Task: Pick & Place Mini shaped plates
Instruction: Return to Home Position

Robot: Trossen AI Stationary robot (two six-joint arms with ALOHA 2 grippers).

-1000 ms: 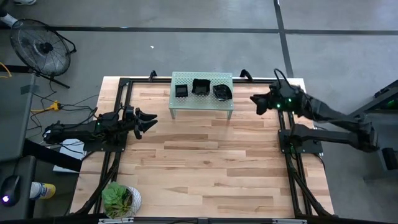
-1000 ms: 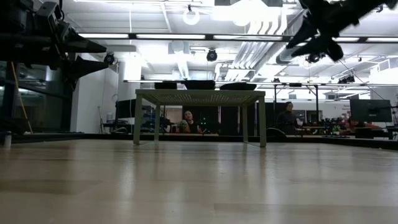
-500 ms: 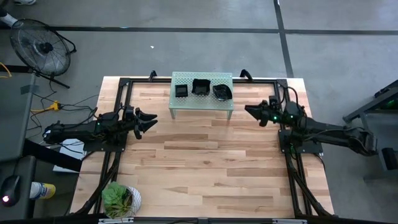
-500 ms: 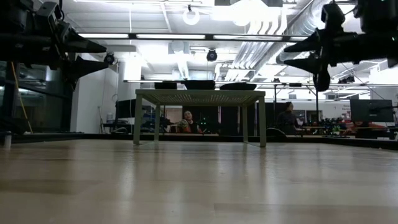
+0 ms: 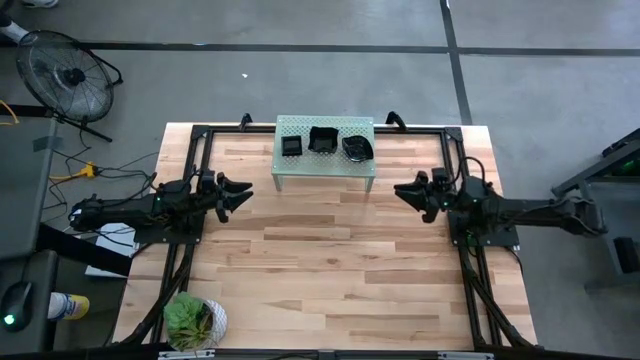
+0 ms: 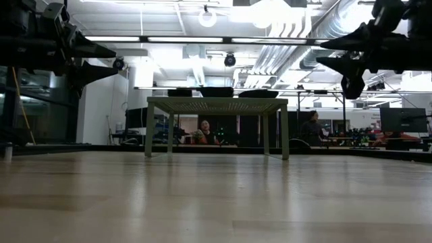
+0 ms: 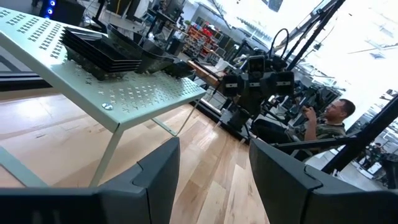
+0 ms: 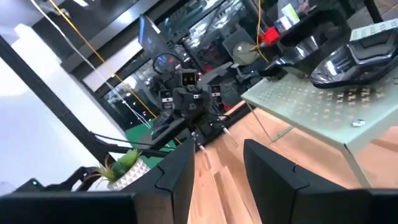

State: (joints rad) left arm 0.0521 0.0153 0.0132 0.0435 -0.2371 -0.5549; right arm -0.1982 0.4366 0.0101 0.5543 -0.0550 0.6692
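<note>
Wood bench (image 5: 330,260): right end effector (image 5: 400,190), open and empty, has retreated from the green shelf (image 5: 325,167), now mirroring the open left end effector (image 5: 245,192). Farther back, 3 stacks of mini shaped plates (image 5: 322,140) sit on the shelf. Task looks done.

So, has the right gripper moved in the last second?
Yes. In the high view the right gripper has drawn back from beside the shelf to just nearer than its front edge.

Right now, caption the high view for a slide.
Black plates sit on the green shelf; left pincer and right pincer hover open, empty.
</note>
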